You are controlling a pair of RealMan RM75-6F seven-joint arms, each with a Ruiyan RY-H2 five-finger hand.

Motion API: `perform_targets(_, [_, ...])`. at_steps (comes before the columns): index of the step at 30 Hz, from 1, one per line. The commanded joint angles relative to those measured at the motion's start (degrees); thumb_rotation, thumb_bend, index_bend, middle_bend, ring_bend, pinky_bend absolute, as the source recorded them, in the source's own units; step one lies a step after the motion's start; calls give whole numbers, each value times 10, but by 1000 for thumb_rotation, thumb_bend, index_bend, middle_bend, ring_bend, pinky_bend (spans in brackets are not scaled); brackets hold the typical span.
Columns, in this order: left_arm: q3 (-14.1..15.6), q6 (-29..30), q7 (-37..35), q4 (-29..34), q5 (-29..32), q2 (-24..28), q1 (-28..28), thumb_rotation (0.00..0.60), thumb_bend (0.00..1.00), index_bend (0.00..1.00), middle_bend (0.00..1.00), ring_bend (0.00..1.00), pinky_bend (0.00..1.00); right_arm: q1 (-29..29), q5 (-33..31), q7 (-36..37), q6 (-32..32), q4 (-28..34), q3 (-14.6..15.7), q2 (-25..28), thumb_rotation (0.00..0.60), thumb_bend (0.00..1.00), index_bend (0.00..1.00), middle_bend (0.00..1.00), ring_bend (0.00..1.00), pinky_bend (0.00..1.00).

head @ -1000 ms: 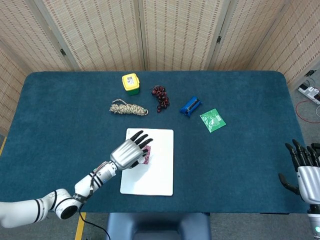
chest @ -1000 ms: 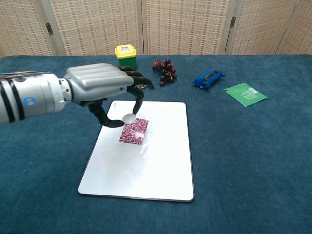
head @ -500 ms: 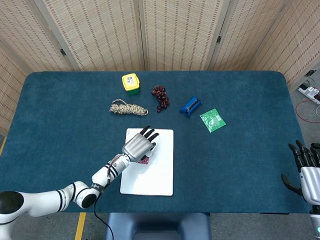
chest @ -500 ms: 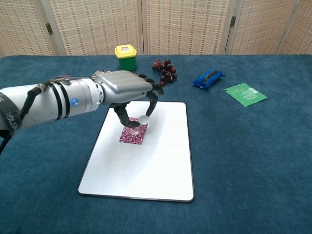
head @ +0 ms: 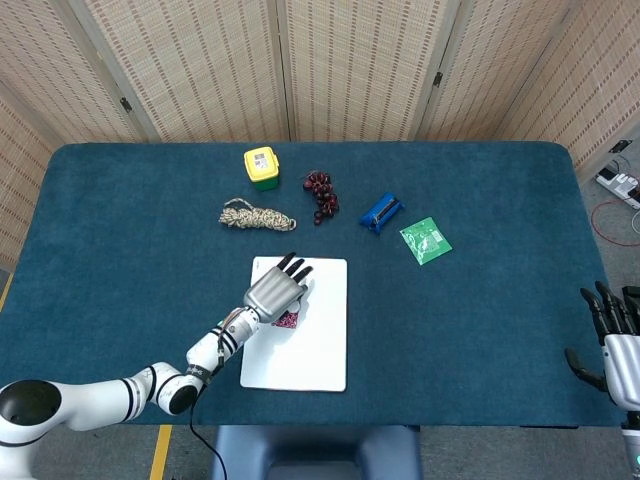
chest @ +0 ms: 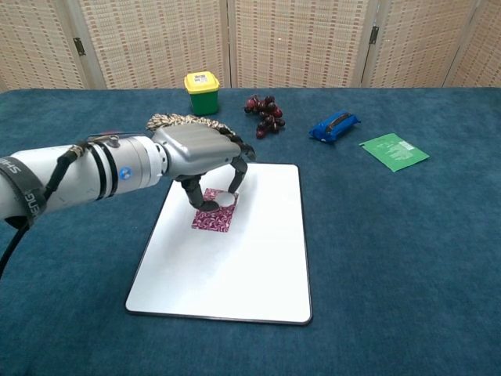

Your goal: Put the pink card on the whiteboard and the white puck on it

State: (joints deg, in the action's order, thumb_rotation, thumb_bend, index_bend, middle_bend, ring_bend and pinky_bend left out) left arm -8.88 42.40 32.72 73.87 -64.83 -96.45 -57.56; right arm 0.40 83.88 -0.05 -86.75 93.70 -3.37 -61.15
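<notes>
The whiteboard [chest: 258, 258] lies flat in front of me, also seen in the head view as the whiteboard [head: 318, 350]. The pink patterned card [chest: 211, 219] rests on its upper left part; in the head view only an edge of the card [head: 289, 320] shows beside the hand. My left hand [chest: 202, 150] hovers low over the card and pinches the small white puck [chest: 226, 200] between thumb and a finger, the puck down at the card's top edge. From above, the left hand [head: 275, 291] partly hides the puck. My right hand [head: 615, 335] sits at the far right table edge, fingers apart, holding nothing.
Along the back stand a yellow-lidded green tub [head: 261, 167], a coil of rope [head: 257, 216], dark grapes [head: 320, 195], a blue object [head: 380, 212] and a green packet [head: 425, 240]. Blue cloth covers the table.
My left hand moved right and down over the card, bringing the puck from above the card's left corner onto its top edge. The right hand barely shifted.
</notes>
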Motion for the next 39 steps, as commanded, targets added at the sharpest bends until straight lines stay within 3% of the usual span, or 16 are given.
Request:
perform_targets(1, [3, -1, 4, -1, 6, 0, -2, 600, 441, 488, 141, 85, 0, -1, -1, 0, -1, 0, -1, 0, 600, 338, 0, 38, 86, 0])
perform_targets(8, [15, 0, 18, -3, 16, 2, -6, 600, 441, 482, 141, 82, 0, -3, 1, -1, -4, 3, -1, 1, 600, 339, 0, 38, 87, 0])
perform_targets(11, [21, -1, 27, 0, 27, 7, -6, 600, 439, 424, 141, 68, 0, -2, 1, -2, -2, 3, -1, 0, 600, 339, 0, 39, 85, 0])
perform_targets(16, [21, 0, 35, 18, 57, 18, -4, 600, 437, 84, 86, 26, 0, -1, 3, -2, -3, 3, -2, 1, 600, 339, 0, 41, 86, 0])
perform_targets(19, [18, 6, 29, 37, 71, 30, -1, 600, 436, 7, 63, 11, 0, 1, 5, -2, -2, 4, -3, 1, 600, 339, 0, 41, 86, 0])
perform_targets(33, [-6, 161, -52, 152, 101, 142, 103, 600, 439, 66, 60, 46, 0, 11, -2, 28, 16, 5, -11, 20, 600, 339, 0, 42, 86, 0])
perform_targets(39, [10, 241, -93, 202, 73, 198, 174, 600, 440, 84, 76, 60, 0, 26, -13, 73, 46, -7, -18, 34, 600, 334, 0, 42, 87, 0])
